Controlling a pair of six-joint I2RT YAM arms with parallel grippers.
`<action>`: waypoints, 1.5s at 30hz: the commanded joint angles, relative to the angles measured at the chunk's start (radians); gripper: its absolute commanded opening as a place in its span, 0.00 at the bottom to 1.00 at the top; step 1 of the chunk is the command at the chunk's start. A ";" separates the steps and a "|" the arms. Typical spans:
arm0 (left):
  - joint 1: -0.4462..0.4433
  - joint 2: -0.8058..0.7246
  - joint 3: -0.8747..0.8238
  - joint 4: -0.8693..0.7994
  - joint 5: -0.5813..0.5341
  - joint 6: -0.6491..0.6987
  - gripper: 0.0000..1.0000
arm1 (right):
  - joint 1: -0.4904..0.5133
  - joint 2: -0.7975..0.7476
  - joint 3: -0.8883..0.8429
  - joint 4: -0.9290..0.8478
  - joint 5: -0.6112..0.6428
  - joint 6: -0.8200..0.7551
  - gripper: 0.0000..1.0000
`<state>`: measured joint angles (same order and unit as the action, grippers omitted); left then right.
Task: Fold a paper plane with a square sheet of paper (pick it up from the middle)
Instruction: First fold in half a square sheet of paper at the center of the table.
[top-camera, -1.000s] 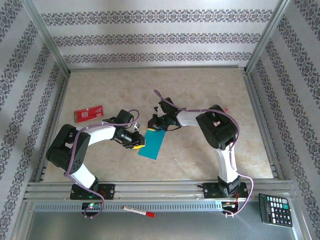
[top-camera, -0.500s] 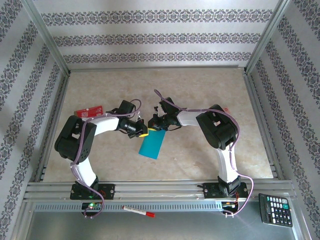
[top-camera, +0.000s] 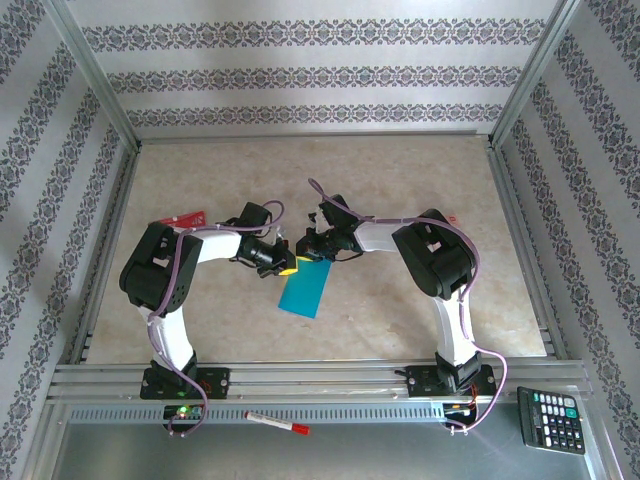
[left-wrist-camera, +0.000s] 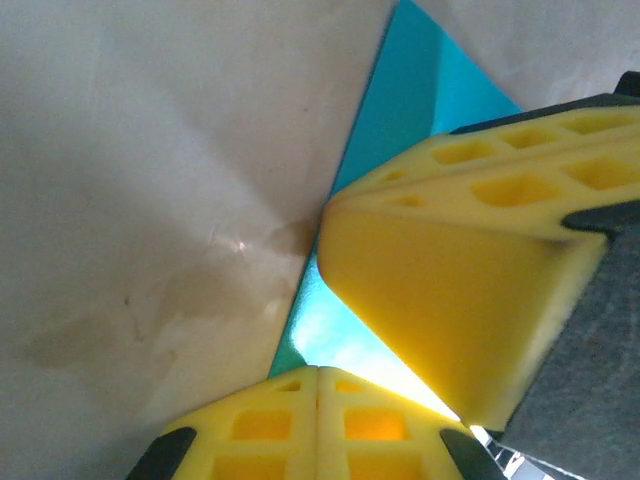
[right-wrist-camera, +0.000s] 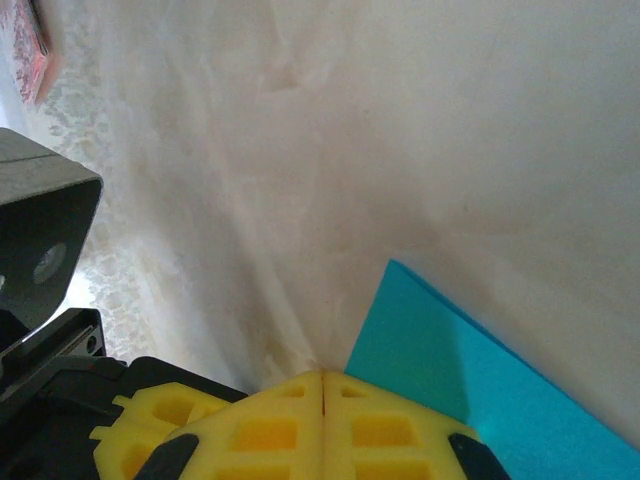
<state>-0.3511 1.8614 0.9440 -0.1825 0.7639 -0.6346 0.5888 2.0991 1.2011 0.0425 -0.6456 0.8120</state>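
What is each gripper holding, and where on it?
Cannot tell: left gripper and right gripper are shut at the far edge of the paper, pinching or merely pressing.

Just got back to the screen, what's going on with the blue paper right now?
Both arms are working on the square sheet of paper, which lies on the table folded down to a rectangle. The left pincer and right pincer meet at its far end, both shut, with their tips at the paper's edge. I cannot tell whether either one actually pinches the paper. There is no plane shape yet.
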 joint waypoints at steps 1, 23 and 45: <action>0.003 -0.006 -0.060 -0.030 -0.004 0.021 0.00 | -0.015 0.072 -0.029 -0.073 0.105 -0.017 0.00; -0.076 -0.169 -0.307 -0.025 0.007 -0.010 0.00 | -0.014 0.093 -0.018 -0.113 0.150 0.006 0.00; -0.188 -0.288 -0.433 -0.034 -0.048 -0.074 0.00 | -0.010 0.082 -0.034 -0.111 0.180 0.013 0.00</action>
<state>-0.4984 1.5700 0.5610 -0.0105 0.7258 -0.7010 0.5919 2.1048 1.2087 0.0338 -0.6449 0.8387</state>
